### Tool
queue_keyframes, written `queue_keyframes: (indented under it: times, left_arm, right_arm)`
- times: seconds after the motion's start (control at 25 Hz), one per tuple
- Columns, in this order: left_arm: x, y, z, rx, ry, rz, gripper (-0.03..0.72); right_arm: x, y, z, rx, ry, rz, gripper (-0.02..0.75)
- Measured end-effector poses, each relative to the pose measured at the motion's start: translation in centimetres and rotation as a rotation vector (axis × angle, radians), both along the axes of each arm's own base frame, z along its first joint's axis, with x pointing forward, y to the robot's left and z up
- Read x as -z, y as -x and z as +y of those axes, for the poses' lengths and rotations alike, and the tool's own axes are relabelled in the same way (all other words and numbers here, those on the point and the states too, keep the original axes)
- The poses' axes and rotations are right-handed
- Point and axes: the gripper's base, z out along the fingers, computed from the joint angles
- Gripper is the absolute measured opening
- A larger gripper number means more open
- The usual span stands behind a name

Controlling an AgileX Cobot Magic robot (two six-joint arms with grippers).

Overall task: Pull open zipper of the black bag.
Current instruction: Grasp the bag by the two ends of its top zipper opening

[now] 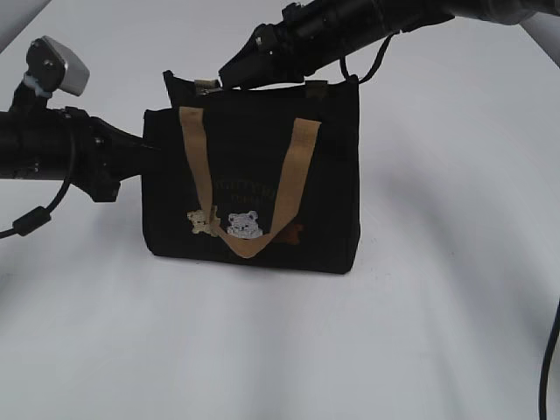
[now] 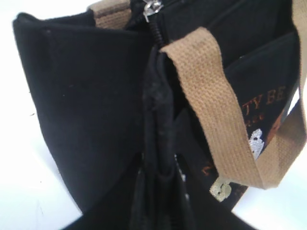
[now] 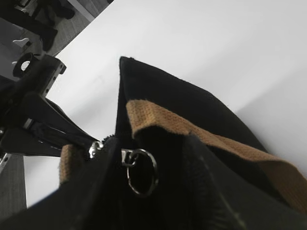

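Lettering on the black bag [image 2: 86, 115] reads partly "TY BE" in orange.

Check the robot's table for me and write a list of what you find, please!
Surface: white table, bare around the bag.
Job's things: black bag stands upright; zipper ring hangs at one end of its top edge.
Clutter: nothing seen.
Grippers: left end effector seems to pinch the bag's side; right end effector open at the ring, not pinching it.
Cables: black cable loops under the left arm; another at the right edge.
Surroundings: dark equipment beyond the table.
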Motion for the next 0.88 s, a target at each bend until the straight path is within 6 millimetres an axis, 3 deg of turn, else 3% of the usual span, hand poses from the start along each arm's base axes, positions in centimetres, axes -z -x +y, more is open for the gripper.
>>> queue_keyframes:
  times: [0.08, 0.2, 0.28, 0.4, 0.56, 0.72, 0.88]
  left_arm:
    - [0.0, 0.0, 0.0, -0.001, -0.001, -0.001, 0.086]
    - [0.0, 0.0, 0.0, -0.001, -0.001, -0.001, 0.086]
    - [0.0, 0.0, 0.0, -0.004, -0.004, -0.001, 0.086]
    - [0.0, -0.1, 0.1, -0.010, -0.012, -0.001, 0.086]
    - [-0.2, -0.3, 0.0, -0.023, -0.007, -0.006, 0.086]
    - [-0.2, -0.4, 0.0, -0.027, -0.009, -0.007, 0.086]
    - [-0.1, -0.4, 0.1, -0.029, -0.014, -0.005, 0.086]
  right_arm:
    - [0.4, -0.1, 0.0, -0.001, 0.006, 0.009, 0.309]
    - [0.6, 0.0, 0.2, -0.008, 0.011, 0.010, 0.102]
    - [0.4, 0.1, 0.3, -0.014, 0.011, 0.010, 0.017]
    - [-1.4, 0.3, -0.7, -0.007, 0.013, -0.009, -0.001]
    - [-5.1, 1.2, -4.0, 0.012, 0.065, -0.006, -0.001]
    - [-6.5, 2.1, -7.7, 0.043, 0.192, 0.078, -0.001]
    - [-8.1, 2.9, -9.4, 0.132, 0.264, 0.135, -0.001]
